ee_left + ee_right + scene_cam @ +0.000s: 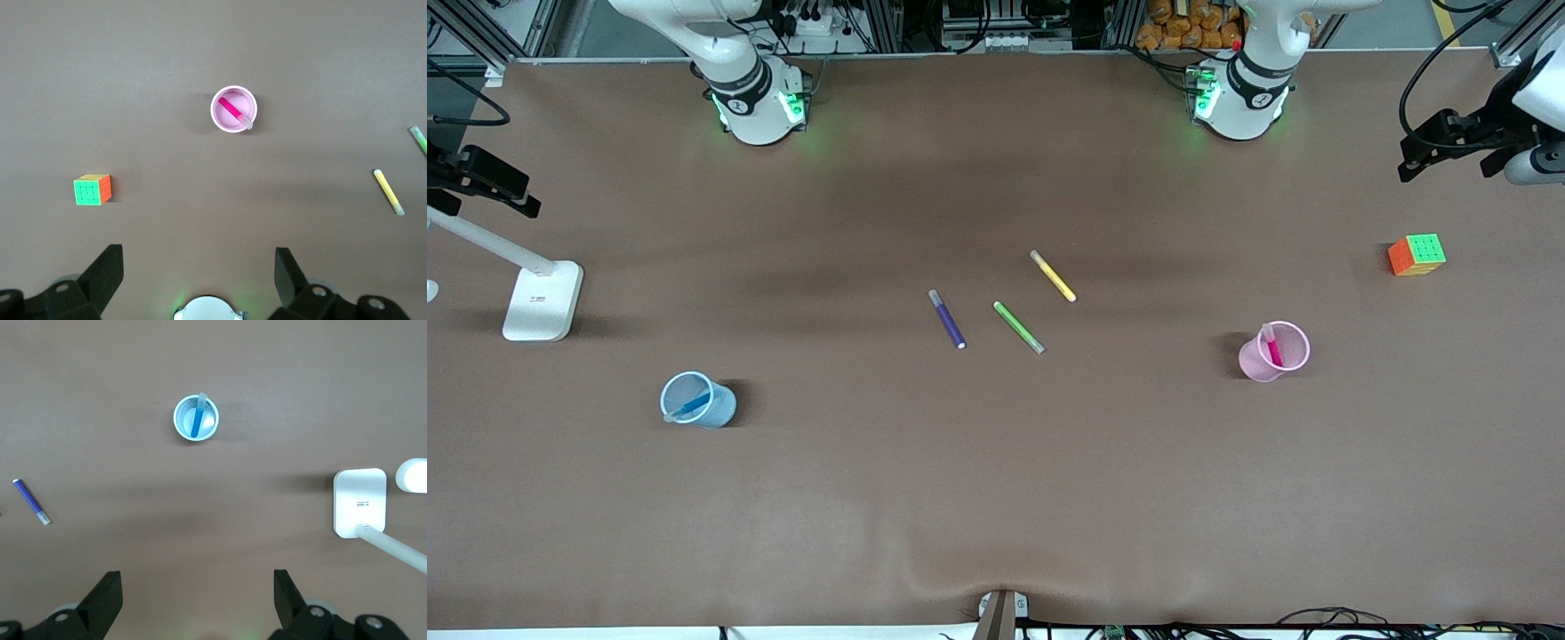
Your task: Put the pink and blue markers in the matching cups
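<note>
On the right arm's end of the counter (996, 498), a white lamp base (543, 300) sits, and nearer the front camera the light blue cup (698, 400) stands upright with the blue marker (687, 407) leaning inside it, grey cap poking over the rim. The right gripper (197, 603) hangs high above that end, fingers spread wide and holding nothing. Mid-counter, three loose markers lie flat and apart: the purple marker (947, 319), the green marker (1019, 327), and the yellow marker (1053, 276), which is farthest from the front camera. Toward the left arm's end, the pink cup (1273, 352) is upright with the pink marker (1272, 345) resting in it, pale end up. A colour cube (1416, 255) sits well apart from it. The left gripper (199, 280) waits up high too, fingers spread and empty.
</note>
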